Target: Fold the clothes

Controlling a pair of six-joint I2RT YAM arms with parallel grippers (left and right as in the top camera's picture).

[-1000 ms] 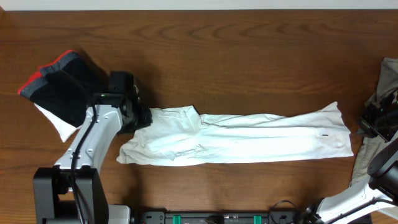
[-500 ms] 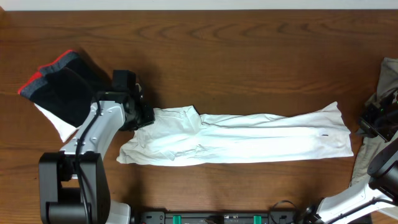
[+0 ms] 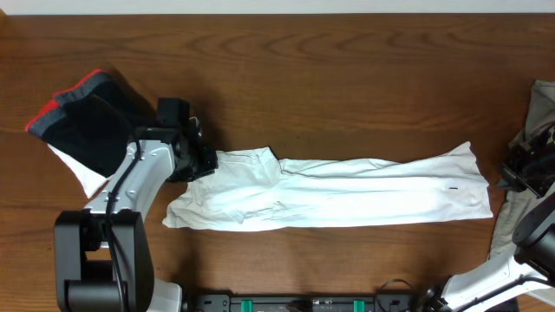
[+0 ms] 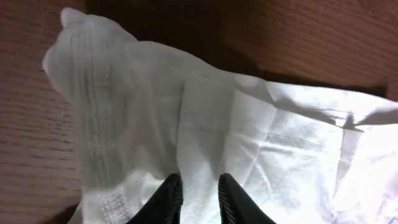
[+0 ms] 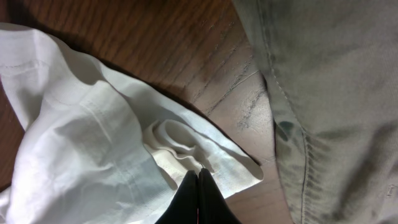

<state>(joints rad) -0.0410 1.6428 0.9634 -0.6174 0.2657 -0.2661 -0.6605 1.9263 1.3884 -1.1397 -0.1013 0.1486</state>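
The T-shirt (image 3: 347, 195) lay stretched across the desk (image 3: 347, 78). The left hand (image 4: 198, 182) had its fingers slightly apart on one end, and I cannot tell if it gripped. The right hand (image 5: 199, 179), fingers pressed together, hovered just above the other end.

The support surface is a dark brown wooden table (image 3: 347, 69) with visible grain. A white T-shirt (image 3: 347, 195) lies directly on it, gathered into a long narrow band running left to right across the near half (a small dark tag (image 3: 453, 188) shows near its right end). At the left lies a folded dark garment (image 3: 87, 126) with a red edge, partly over a white piece (image 3: 76, 173). A grey-green garment (image 3: 542, 104) lies at the right edge, a strip of bare wood separating it from the T-shirt.
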